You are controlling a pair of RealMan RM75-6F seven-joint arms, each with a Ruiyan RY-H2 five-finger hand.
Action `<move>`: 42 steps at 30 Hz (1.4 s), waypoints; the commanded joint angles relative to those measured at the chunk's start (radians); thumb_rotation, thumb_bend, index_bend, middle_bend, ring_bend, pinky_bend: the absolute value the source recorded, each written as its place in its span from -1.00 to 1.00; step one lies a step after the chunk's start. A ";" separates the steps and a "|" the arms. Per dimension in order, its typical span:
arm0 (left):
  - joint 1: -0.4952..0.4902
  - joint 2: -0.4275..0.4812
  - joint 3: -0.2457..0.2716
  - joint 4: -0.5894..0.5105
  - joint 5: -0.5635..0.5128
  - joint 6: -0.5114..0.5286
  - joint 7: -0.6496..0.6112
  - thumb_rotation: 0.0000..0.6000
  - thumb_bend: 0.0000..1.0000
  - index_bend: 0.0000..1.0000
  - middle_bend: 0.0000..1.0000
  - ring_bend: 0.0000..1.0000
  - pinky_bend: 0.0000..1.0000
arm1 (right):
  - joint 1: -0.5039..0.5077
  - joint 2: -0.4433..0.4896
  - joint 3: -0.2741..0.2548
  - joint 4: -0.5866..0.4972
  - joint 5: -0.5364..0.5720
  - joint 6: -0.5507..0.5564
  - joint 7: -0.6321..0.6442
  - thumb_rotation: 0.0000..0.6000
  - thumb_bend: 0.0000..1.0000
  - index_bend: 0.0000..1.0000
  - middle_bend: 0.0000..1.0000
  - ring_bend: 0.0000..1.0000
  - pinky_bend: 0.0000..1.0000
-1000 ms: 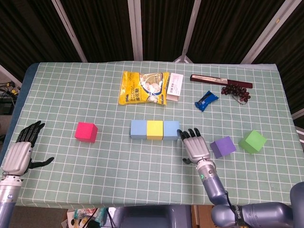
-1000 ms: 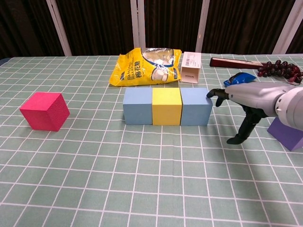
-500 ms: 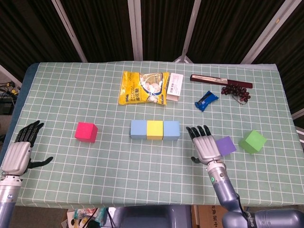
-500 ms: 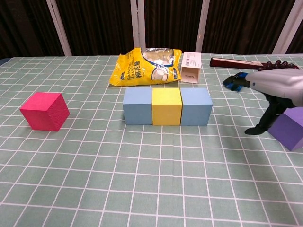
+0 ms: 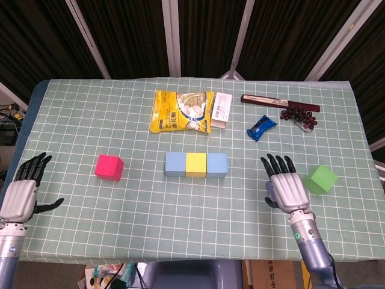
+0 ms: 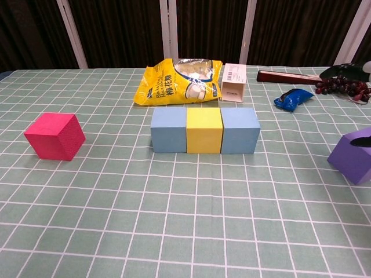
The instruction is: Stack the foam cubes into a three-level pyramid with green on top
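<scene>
The checked table bears foam cubes, a snack bag and grapes.

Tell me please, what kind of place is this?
Probably a robot lab or test room. A table with a green checked cloth carries foam cubes such as the pink cube and a yellow snack bag, with dark curtains hanging behind it.

You worked in a lab-type robot test station, not a home. Table was covered with a green grid cloth, black curtains with pale metal struts closed off the far side. Loose cables lay at far left, clutter showed under the near table edge.
</scene>
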 commanded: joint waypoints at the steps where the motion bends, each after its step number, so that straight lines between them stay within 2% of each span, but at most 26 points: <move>1: 0.000 -0.004 -0.002 0.001 -0.006 0.000 0.013 1.00 -0.95 -1.00 -1.00 -1.00 -1.00 | -0.050 0.034 -0.032 0.010 -0.066 0.020 0.052 1.00 -0.55 -1.00 -0.95 -1.00 -1.00; 4: -0.001 -0.008 -0.004 0.004 -0.014 -0.003 0.029 1.00 -0.95 -1.00 -1.00 -1.00 -1.00 | -0.088 0.050 -0.059 0.028 -0.123 0.021 0.118 1.00 -0.55 -1.00 -0.95 -1.00 -1.00; 11: -0.002 -0.012 -0.010 0.003 -0.026 -0.002 0.048 1.00 -0.95 -1.00 -1.00 -1.00 -1.00 | -0.107 0.066 -0.065 0.087 -0.180 -0.028 0.193 1.00 -0.55 -1.00 -0.95 -1.00 -1.00; 16: -0.002 -0.003 -0.020 -0.015 -0.028 0.009 0.052 1.00 -0.95 -1.00 -1.00 -1.00 -1.00 | -0.088 0.091 -0.058 0.133 -0.146 -0.134 0.226 1.00 -0.55 -1.00 -0.95 -1.00 -1.00; 25: -0.005 0.059 -0.047 -0.109 0.000 0.050 0.088 1.00 -0.95 -1.00 -1.00 -1.00 -1.00 | -0.050 0.122 -0.010 0.205 -0.026 -0.289 0.259 1.00 -0.56 -1.00 -0.95 -1.00 -1.00; 34: -0.009 0.088 -0.055 -0.152 -0.016 0.043 0.106 1.00 -0.95 -1.00 -1.00 -1.00 -1.00 | -0.039 0.133 -0.001 0.235 0.024 -0.366 0.254 1.00 -0.56 -1.00 -0.94 -1.00 -1.00; 42: -0.010 0.086 -0.054 -0.151 -0.020 0.041 0.107 1.00 -0.95 -1.00 -1.00 -1.00 -1.00 | -0.029 0.106 0.010 0.293 0.013 -0.401 0.251 1.00 -0.56 -1.00 -0.73 -0.91 -1.00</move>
